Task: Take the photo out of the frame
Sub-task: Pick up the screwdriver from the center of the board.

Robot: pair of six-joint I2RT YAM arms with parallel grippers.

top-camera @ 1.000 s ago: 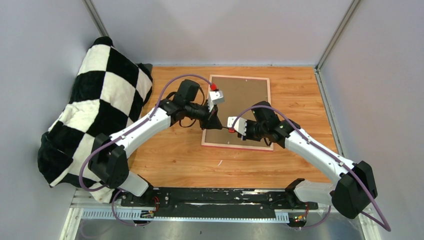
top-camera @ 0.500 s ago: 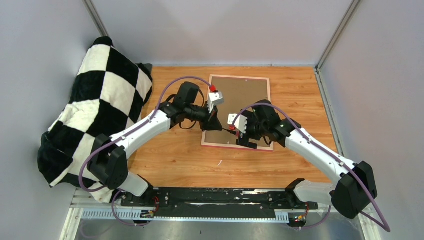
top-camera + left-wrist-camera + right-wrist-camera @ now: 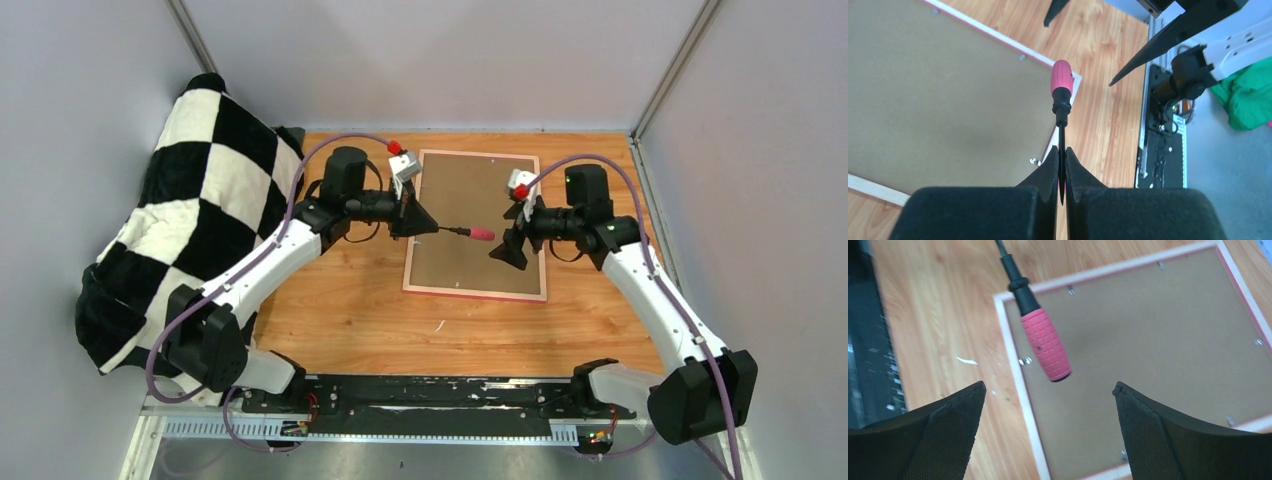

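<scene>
The frame (image 3: 474, 293) lies face down on the wooden table, its pink-white border round a brown backing board (image 3: 478, 190). The photo is hidden beneath that board. My left gripper (image 3: 430, 229) is shut on the thin black shaft of a screwdriver (image 3: 470, 233), whose pink handle (image 3: 1061, 77) points right over the board. In the left wrist view the gripper (image 3: 1062, 156) pinches the shaft tip. My right gripper (image 3: 508, 246) hangs open just right of the handle. In the right wrist view the handle (image 3: 1045, 346) floats above that gripper's gap (image 3: 1048, 392), touching neither finger.
A black-and-white checkered blanket (image 3: 200, 200) is heaped at the table's left edge. Small metal tabs (image 3: 1024, 361) dot the frame's inner rim. Grey walls close in the back and sides. A black rail (image 3: 430, 395) runs along the near edge, with green cloth (image 3: 1248, 95) beyond it.
My right gripper opened wide and rose, staying just right of the screwdriver's handle. My left gripper stayed shut on the shaft and moved farther back, carrying the screwdriver.
</scene>
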